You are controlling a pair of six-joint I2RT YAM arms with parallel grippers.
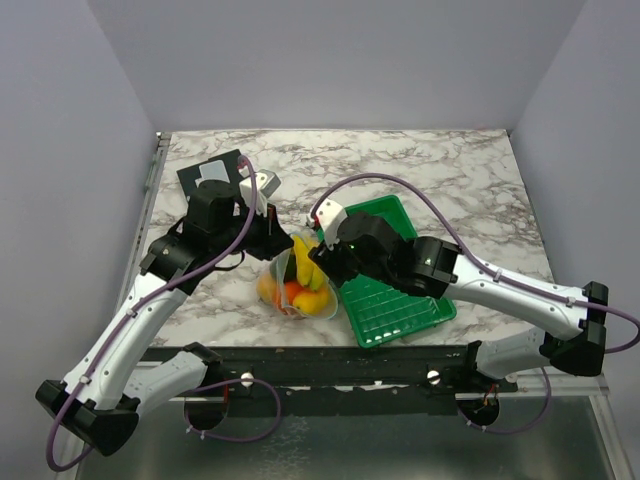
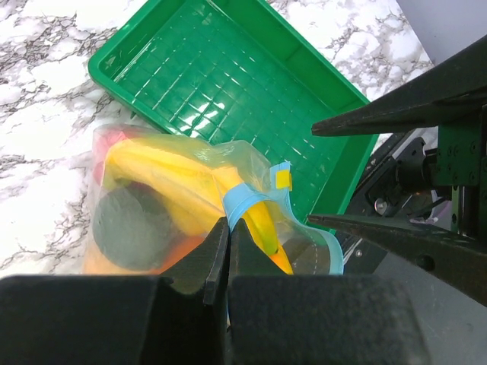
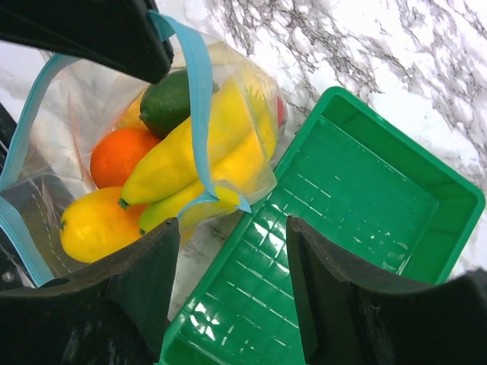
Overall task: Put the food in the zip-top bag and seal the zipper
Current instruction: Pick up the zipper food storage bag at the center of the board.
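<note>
The clear zip-top bag point(image 1: 293, 287) lies on the marble just left of the green tray, mouth open. It holds the food: yellow bananas point(image 3: 183, 152), a round orange point(image 3: 118, 152), a yellow-orange piece point(image 3: 95, 224) and a dark green fruit point(image 3: 167, 103). My left gripper point(image 2: 227, 223) is shut on the light blue zipper point(image 2: 247, 199) at the bag's mouth and holds that edge up. My right gripper point(image 3: 232, 224) is open and empty, over the tray's left rim, right beside the zipper's yellow-tabbed end point(image 3: 228, 196).
The green slatted tray point(image 1: 405, 300) lies right of the bag and holds nothing. A black square pad point(image 1: 210, 175) lies at the back left. Walls close in the table on three sides.
</note>
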